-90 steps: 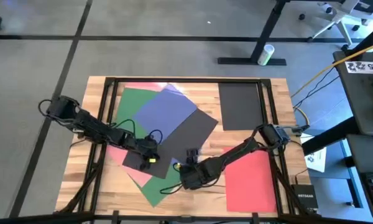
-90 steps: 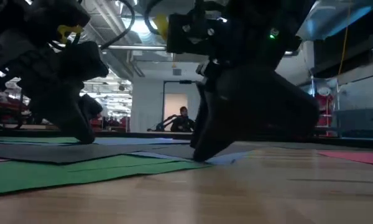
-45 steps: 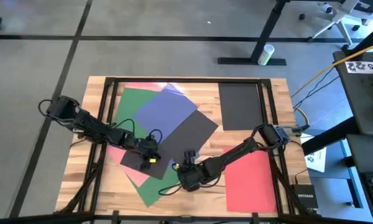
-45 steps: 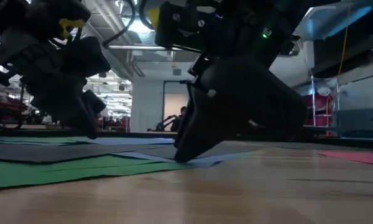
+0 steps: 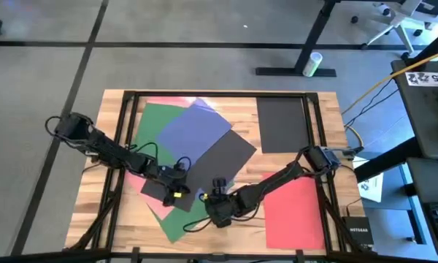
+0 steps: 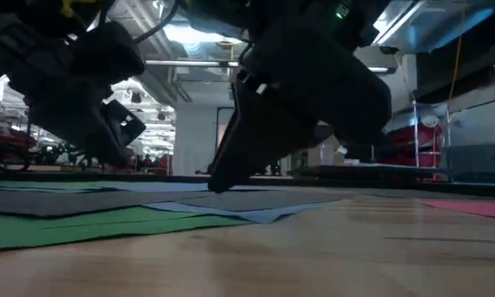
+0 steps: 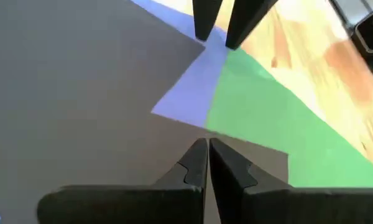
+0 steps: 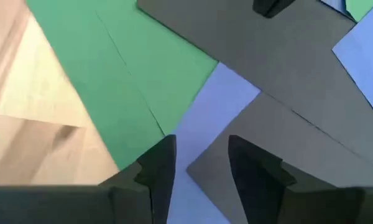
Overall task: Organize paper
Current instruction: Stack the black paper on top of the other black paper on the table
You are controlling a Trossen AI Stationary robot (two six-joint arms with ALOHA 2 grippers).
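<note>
Paper sheets fan across my wooden counter (image 5: 226,102): green (image 5: 153,120), blue (image 5: 193,128) and a black sheet (image 5: 223,157) overlapping at centre, another black sheet (image 5: 281,124) upper right, red (image 5: 296,212) lower right. My left claw (image 5: 177,191), fingers pressed together, sits over the pile's lower edge. My right claw (image 5: 213,197), fingers parted and holding nothing, hovers beside it. Grey floor (image 5: 204,29) surrounds the counter.
</note>
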